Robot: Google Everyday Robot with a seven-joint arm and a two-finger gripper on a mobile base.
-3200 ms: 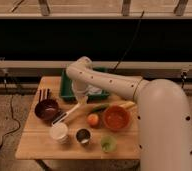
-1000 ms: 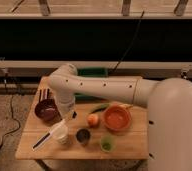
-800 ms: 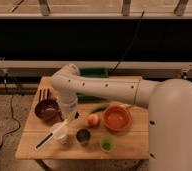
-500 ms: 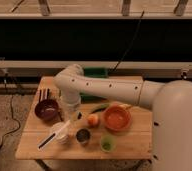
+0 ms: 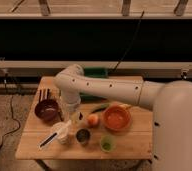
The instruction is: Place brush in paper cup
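The white paper cup (image 5: 64, 135) stands on the wooden table (image 5: 134, 145) near its front left. The brush (image 5: 53, 138) rests in the cup and leans out to the lower left, its dark handle tip (image 5: 42, 146) low over the table. My gripper (image 5: 74, 115) hangs just above and to the right of the cup, between the dark bowl and the peach. It does not appear to touch the brush.
A shiny metal cup (image 5: 83, 136) stands right beside the paper cup, with a small green cup (image 5: 106, 144) further right. A dark bowl (image 5: 46, 110), dark sticks (image 5: 43, 94), a peach (image 5: 92, 120), an orange bowl (image 5: 116, 118) and a green tray (image 5: 94, 75) surround them.
My gripper has moved toward the front left and slightly up, to just above the paper cup. The brush stays leaning in the cup.
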